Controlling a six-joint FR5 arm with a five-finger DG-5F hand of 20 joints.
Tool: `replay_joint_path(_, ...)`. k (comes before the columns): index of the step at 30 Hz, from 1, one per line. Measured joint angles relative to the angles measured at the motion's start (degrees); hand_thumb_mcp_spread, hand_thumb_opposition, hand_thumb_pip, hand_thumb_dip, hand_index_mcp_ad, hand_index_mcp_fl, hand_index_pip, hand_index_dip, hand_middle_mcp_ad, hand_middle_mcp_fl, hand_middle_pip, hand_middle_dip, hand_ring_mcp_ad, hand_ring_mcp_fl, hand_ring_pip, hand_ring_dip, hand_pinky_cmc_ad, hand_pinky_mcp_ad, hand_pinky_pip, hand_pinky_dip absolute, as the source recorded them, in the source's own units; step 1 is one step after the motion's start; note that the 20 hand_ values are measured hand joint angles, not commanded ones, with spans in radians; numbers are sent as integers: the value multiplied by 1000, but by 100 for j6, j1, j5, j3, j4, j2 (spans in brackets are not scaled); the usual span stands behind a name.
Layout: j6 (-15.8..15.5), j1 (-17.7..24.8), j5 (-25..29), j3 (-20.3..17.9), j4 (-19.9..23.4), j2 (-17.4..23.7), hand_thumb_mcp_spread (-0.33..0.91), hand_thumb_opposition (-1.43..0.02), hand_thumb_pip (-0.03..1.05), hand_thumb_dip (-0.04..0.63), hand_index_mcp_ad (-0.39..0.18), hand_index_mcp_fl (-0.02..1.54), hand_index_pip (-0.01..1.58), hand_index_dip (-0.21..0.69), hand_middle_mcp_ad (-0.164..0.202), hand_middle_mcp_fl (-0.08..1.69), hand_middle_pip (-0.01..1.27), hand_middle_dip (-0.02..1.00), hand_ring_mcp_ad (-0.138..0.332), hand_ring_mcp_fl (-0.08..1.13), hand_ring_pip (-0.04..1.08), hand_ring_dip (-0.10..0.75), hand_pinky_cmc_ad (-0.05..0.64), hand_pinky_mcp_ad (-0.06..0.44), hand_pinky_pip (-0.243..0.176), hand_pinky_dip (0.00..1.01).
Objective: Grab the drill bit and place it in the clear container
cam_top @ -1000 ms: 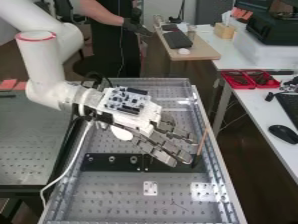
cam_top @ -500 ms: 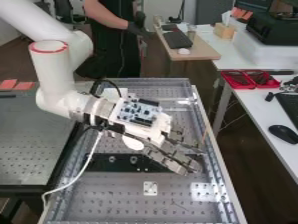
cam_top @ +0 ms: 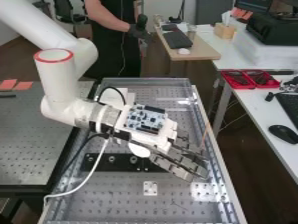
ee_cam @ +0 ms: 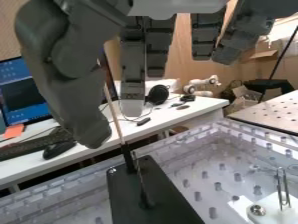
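One white arm (cam_top: 56, 82) enters the high view from the upper left, with its robot hand (cam_top: 178, 161) right of centre over the bench (cam_top: 110, 195). The hand's fingers reach out straight toward the lower right. A slim brown rod (cam_top: 205, 134) rises just beside them, and a black strip (cam_top: 110, 162) lies crosswise below the palm. Red trays (cam_top: 236, 80) sit at the upper right, a mouse (cam_top: 284, 134) below them. In the wrist view, the robot hand is spread, its fingers (ee_cam: 132, 67) long and straight, the thumb (ee_cam: 56, 85) well apart from them. The brown rod leans in the gap near the thumb; whether they touch, I cannot tell. Its dark lower end meets the black strip, where a thinner dark rod (ee_cam: 138, 172) stands just beside it. Which rod is the drill bit, I cannot tell. A see-through wall (ee_cam: 63, 192) runs behind the strip.
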Motion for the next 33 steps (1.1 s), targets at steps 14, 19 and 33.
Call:
replay_joint_path(14, -609, -28, -281, -9, 163, -138, 433, -864, 644, 284, -12, 175, 1309, 202, 16, 220, 120, 236, 215, 0, 86, 17, 295, 182, -91, 190)
replay_joint_path(19, -678, -20, -261, -47, 335, -176, 436, -864, 644, 284, -12, 204, 1323, 188, 16, 215, 120, 234, 215, 3, 87, 17, 295, 182, -91, 190)
replay_joint_path(33, -915, -67, -337, 24, 431, -315, 464, -864, 602, 284, -23, 223, 1346, 180, 16, 284, 120, 237, 215, 14, 87, 19, 295, 182, -75, 190)
